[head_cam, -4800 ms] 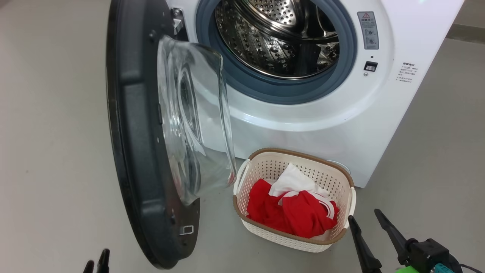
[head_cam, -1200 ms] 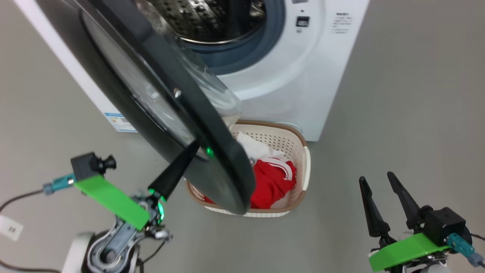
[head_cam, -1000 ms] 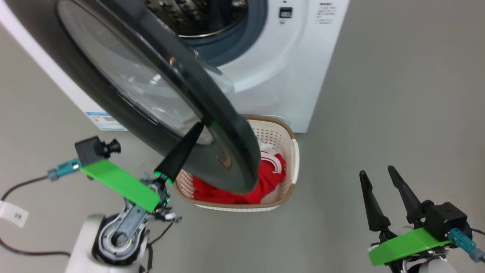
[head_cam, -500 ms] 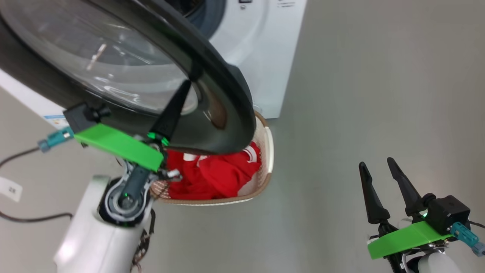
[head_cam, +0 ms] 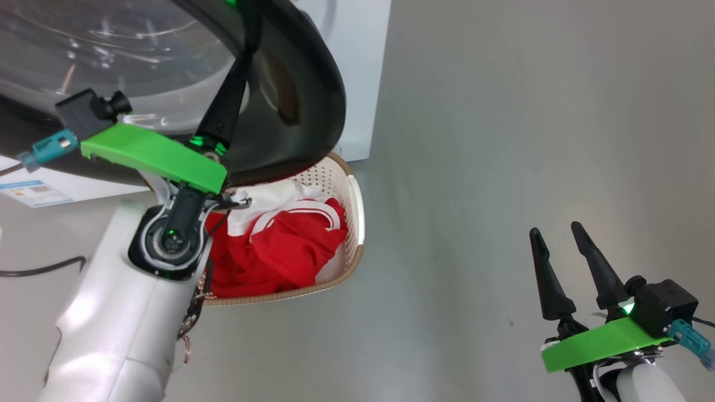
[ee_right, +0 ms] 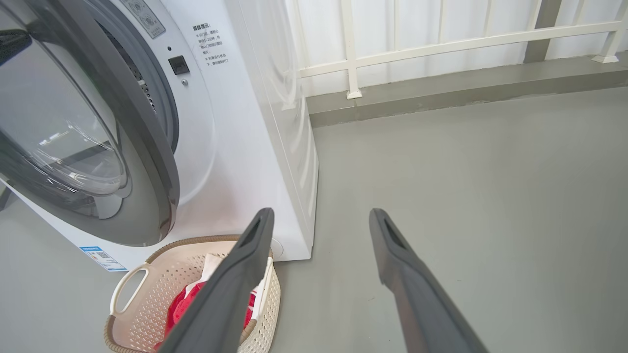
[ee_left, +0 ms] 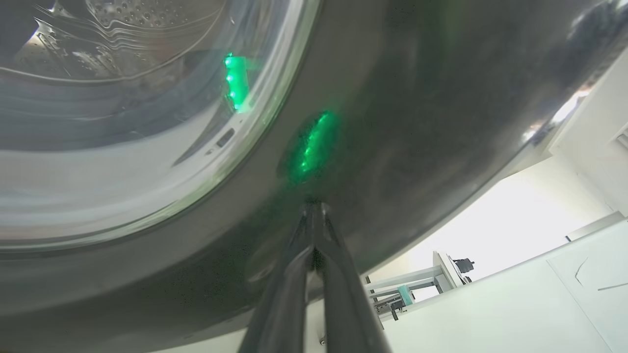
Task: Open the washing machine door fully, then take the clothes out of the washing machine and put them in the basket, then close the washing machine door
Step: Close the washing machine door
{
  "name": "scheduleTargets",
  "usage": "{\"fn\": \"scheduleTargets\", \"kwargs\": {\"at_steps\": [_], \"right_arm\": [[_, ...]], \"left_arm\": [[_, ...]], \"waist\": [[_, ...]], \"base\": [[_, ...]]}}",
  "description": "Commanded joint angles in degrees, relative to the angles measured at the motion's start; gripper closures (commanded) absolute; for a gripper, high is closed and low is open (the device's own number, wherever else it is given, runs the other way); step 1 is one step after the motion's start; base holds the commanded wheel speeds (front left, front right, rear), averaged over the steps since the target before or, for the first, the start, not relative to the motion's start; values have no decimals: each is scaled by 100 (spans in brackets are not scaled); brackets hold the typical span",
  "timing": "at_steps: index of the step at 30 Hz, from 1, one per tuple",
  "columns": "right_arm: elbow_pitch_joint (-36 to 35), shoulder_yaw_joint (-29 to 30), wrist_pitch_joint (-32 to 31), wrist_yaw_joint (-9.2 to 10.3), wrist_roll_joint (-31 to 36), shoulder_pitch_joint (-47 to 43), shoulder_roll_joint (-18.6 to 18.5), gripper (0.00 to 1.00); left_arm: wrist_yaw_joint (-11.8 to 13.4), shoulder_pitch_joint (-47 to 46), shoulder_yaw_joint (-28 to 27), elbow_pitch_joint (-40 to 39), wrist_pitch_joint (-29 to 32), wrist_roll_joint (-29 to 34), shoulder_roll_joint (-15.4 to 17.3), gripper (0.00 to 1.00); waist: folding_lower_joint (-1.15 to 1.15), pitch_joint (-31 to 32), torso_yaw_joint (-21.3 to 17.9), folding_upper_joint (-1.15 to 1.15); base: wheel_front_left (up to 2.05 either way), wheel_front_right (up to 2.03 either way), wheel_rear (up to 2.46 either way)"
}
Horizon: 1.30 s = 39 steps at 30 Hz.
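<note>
Red clothes lie in the basket just before the washer, so closing is in hand: the left gripper, pinched together on nothing, leans on the ajar door. Next probably calls for a steady push until it latches. Beside the washer, the right gripper gapes empty over smooth grey floor; a white railing stands behind.

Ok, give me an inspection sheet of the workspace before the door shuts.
Surface: grey floor.
Job's things: washing machine door ajar; clothes in the basket, in front of the washing machine.
Clutter: nothing seen.
Hands: left hand shut, tips against the door's black rim; right hand open, empty.
Cables: dark cable on the floor at left.
Surroundings: white railing beyond the machine.
</note>
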<state>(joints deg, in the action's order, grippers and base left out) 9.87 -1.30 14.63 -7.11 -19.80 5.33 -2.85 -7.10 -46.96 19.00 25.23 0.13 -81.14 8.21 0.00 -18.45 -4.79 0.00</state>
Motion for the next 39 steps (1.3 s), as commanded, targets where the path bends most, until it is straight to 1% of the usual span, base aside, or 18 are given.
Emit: {"fn": "scheduleTargets", "kwargs": {"at_steps": [1,8,14,19,21,23,25,26,29,30,31,32,33,34,35,37,39], "right_arm": [[-146,-133,37,-37,-42,133,-3,0],[-142,-52,37,-37,-7,98,-3,0],[-125,-37,37,-37,53,47,-3,0],[-118,-4,37,-37,118,-25,-3,0],[-112,6,37,-37,143,-58,-3,0],[-109,38,37,-37,164,-92,-3,0],[-115,58,37,-37,189,-124,-3,0],[-114,62,37,-37,202,-139,-3,0],[-113,84,37,-37,226,-187,-3,0],[-110,88,37,-37,233,-210,-3,0],[-106,92,37,-37,240,-236,-3,0],[-103,98,37,-37,245,-262,-3,0],[-100,107,37,-37,250,-288,-3,0],[-97,120,37,-37,254,-316,-3,0],[-95,136,37,-37,258,-346,-3,0],[-97,172,37,-37,265,-417,-3,0],[-97,215,37,-37,271,-498,-3,0]], "left_arm": [[-39,-232,-52,-66,-105,-58,212,100],[-39,-110,321,-130,-360,-107,385,100],[-39,298,598,-306,-665,-152,538,100],[-39,785,854,-371,-1049,-127,765,100],[-39,999,953,-392,-1183,-119,847,98],[-39,1213,1068,-401,-1300,-54,947,91],[-39,1426,1103,-415,-1391,-56,1030,75],[-39,1535,1096,-399,-1430,-29,1080,70],[-39,1868,989,-350,-1493,35,1197,55],[-39,1983,939,-320,-1502,90,1235,52],[-39,2101,830,-304,-1506,156,1258,46],[-39,2231,667,-297,-1508,229,1257,35],[-39,2372,512,-303,-1509,311,1246,21],[-39,2514,399,-311,-1510,422,1246,20],[-39,2648,292,-318,-1510,543,1246,16],[-39,2897,73,-336,-1511,752,1225,2],[-39,3105,-92,-342,-1511,1002,1224,0]], "waist": [[0,-29,-69,0],[0,44,46,0],[0,168,207,0],[0,288,365,0],[0,339,412,0],[0,391,469,0],[0,424,517,0],[0,444,538,0],[0,502,589,0],[0,531,601,0],[0,561,610,0],[0,590,618,0],[0,620,625,0],[0,653,632,0],[0,687,640,0],[0,746,657,0],[0,820,677,0]], "base": [[0,0,0],[0,0,0],[0,0,0],[0,0,0],[0,0,0],[0,0,0],[0,0,0],[0,0,0],[0,0,0],[0,0,0],[0,0,0],[0,0,0],[0,0,0],[0,0,0],[0,0,0],[0,0,0],[0,0,0]]}}
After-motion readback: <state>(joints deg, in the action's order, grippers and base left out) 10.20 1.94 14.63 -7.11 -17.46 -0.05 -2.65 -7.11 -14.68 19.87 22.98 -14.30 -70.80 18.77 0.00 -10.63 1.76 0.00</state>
